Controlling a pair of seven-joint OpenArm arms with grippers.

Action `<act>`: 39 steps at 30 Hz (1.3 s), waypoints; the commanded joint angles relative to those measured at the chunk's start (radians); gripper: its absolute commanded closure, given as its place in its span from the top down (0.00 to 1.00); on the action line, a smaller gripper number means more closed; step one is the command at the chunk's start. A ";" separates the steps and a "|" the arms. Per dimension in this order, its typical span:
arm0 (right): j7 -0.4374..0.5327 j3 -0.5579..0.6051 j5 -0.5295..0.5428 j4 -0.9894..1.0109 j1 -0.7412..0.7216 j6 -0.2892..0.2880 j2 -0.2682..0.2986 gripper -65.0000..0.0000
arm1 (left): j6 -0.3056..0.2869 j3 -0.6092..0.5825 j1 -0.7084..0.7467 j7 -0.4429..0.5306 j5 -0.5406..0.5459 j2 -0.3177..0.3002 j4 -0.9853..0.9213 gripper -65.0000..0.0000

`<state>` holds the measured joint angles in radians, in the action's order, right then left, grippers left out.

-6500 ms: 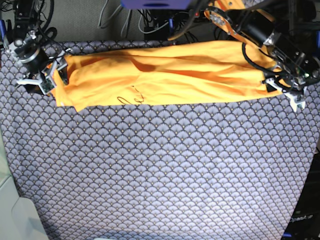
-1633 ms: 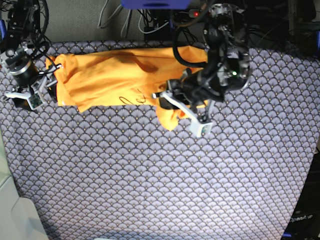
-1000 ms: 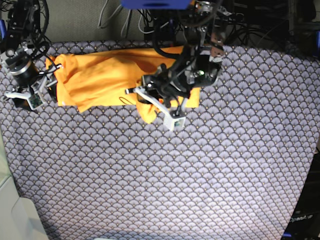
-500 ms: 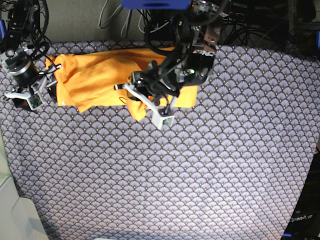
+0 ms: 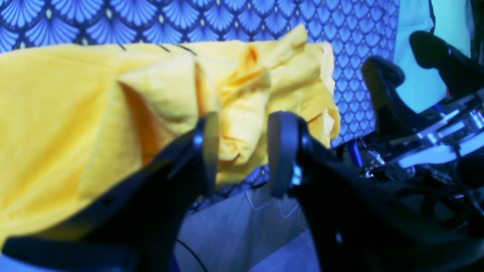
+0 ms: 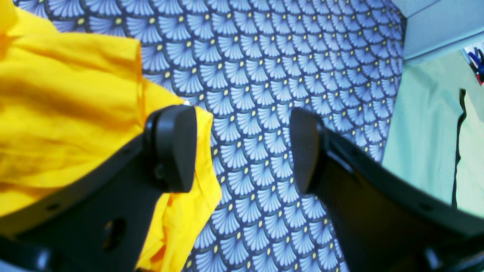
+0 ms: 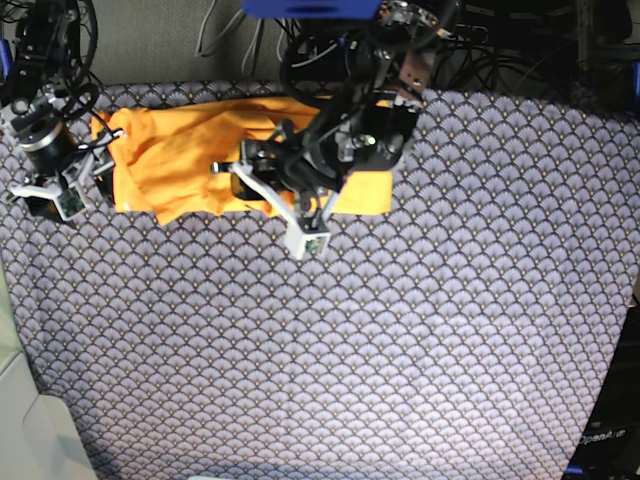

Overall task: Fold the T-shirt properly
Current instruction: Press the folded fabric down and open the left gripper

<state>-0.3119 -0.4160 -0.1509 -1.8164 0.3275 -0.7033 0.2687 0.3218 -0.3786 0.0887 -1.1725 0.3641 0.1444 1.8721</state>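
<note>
One garment, the yellow-orange T-shirt (image 7: 190, 160), lies as a crumpled band along the far edge of the tabletop (image 7: 400, 340), which wears a blue-grey scallop-patterned cover. At the left of the base view, the right claw (image 7: 62, 170) rests beside the shirt's outer end; the right wrist view shows its two black fingers (image 6: 172, 147) standing wide apart, one over a yellow hem and the other over bare cover, with nothing between them. Toward the centre, the left claw (image 7: 270, 195) hangs above the near edge of the shirt, where a folded-over layer ends in a straight edge on its right. In the left wrist view its fingers (image 5: 281, 151) are parted by a narrow gap; bunched cloth shows beyond that gap, but whether any fabric is pinched there cannot be told.

The cloth appears light, limp and thin: it creases and puckers freely, holds no shape, and probably drags across the patterned cover rather than sliding cleanly. Any lifted part is likely to sag and double on itself. Hold is best taken at a hem or corner, gathering both layers, with the two claws well apart along one edge so the fold falls flat.
</note>
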 commanded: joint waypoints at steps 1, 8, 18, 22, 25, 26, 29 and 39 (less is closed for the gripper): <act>0.023 -0.005 0.009 -0.019 -0.006 0.005 0.016 0.60 | -0.003 -0.004 -0.010 0.016 0.029 0.013 0.036 0.33; 0.024 -0.005 0.009 -0.019 -0.008 0.005 0.016 0.60 | 0.003 0.126 -0.007 0.119 0.203 -0.047 0.145 0.33; 0.021 -0.005 0.009 -0.018 -0.008 0.005 0.016 0.60 | 0.003 0.201 0.019 0.357 0.266 -0.154 -0.001 0.07; 0.021 -0.005 0.009 -0.018 -0.008 0.005 0.016 0.60 | 0.003 0.200 -0.034 0.345 0.266 -0.114 -0.200 0.00; 0.023 -0.005 0.009 -0.016 -0.008 0.005 0.017 0.60 | -0.005 0.119 -0.060 0.342 0.270 -0.111 -0.237 0.00; 0.023 -0.007 0.009 -0.016 -0.008 0.005 0.017 0.60 | -0.005 0.060 -0.068 0.342 0.270 -0.128 -0.225 0.00; 0.023 -0.008 0.009 -0.018 -0.008 0.005 0.017 0.60 | -0.005 -0.102 -0.109 0.342 0.272 -0.177 -0.151 0.00; 0.021 -0.008 0.009 -0.015 -0.008 0.005 0.017 0.60 | 0.003 -0.178 -0.228 0.280 0.548 -0.305 -0.073 0.00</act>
<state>-0.3130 -0.4171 -0.1509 -1.8168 0.3248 -0.7033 0.2714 0.3222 -0.5655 -0.1204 -0.9207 0.8795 -0.1673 1.7737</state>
